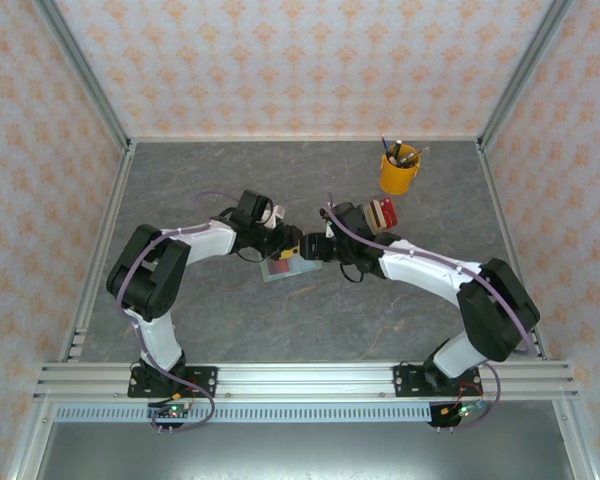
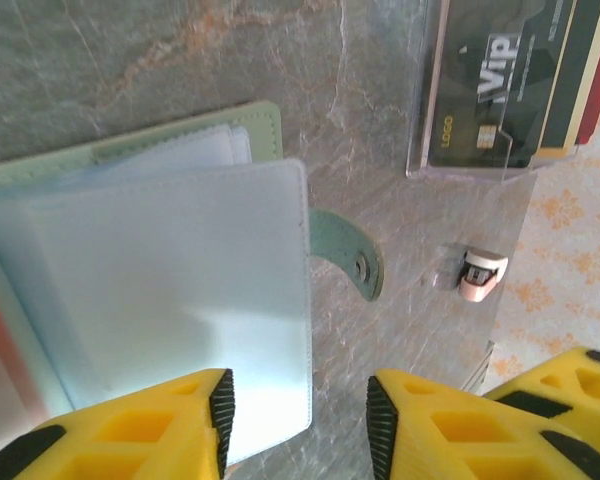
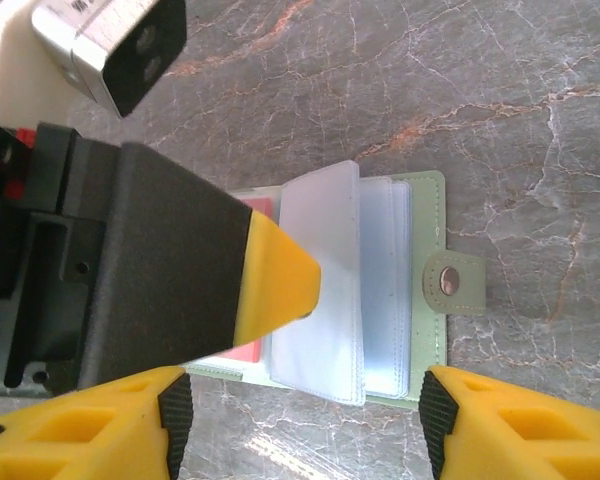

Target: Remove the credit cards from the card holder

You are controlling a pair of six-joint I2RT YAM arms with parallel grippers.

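The card holder lies open and flat on the grey table between both grippers. Its mint-green cover carries a snap tab, and pale blue pocket sleeves fan out from it. A salmon-red credit card edge shows in its left half, mostly hidden by the left gripper's finger. My left gripper hovers open over the sleeves' right edge, one yellow finger low on a sleeve. My right gripper is open, its jaws straddling the holder's near edge, gripping nothing.
A clear rack holding dark and red cards stands to the right of the holder and farther back, also seen from above as the rack. A yellow cup of pens is at the back right. A small white piece with a red mark lies by the rack.
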